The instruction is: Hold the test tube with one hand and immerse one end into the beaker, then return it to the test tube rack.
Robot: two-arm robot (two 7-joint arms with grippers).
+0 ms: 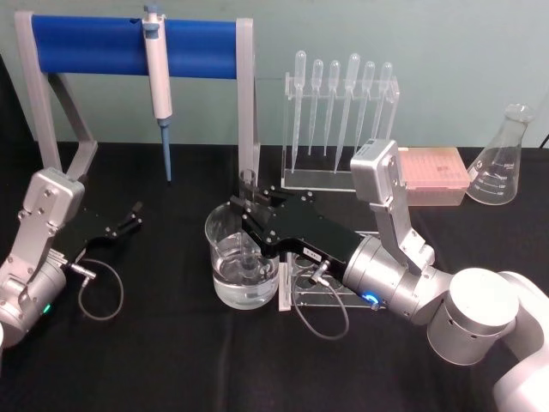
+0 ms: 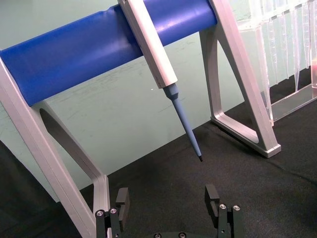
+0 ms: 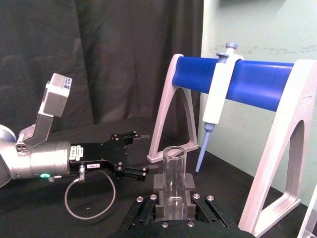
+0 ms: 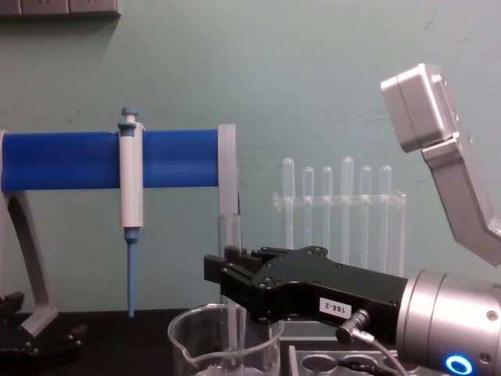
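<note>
The test tube [image 1: 249, 182] stands upright with my right gripper [image 1: 245, 210] shut on its upper part. Its lower part [image 1: 251, 257] reaches down inside the beaker [image 1: 225, 225], which holds clear water; the tip sits at about the water's surface. The chest view shows the tube [image 4: 229, 235] dropping past the gripper [image 4: 222, 276] into the beaker [image 4: 188, 345]. In the right wrist view the tube [image 3: 174, 171] is clamped between the pads [image 3: 159, 184]. My left gripper [image 1: 130, 219] rests open on the black table at the left, fingers [image 2: 122, 199] apart with nothing between them.
A white-and-blue pipettor [image 1: 158, 73] hangs on the blue-barred stand [image 1: 86, 45] behind the beaker. A clear rack of thin pipettes [image 1: 339, 120], a pink tip box [image 1: 433, 172] and a conical flask [image 1: 502, 159] stand at the back right. A clear rack [image 4: 329, 364] lies under my right wrist.
</note>
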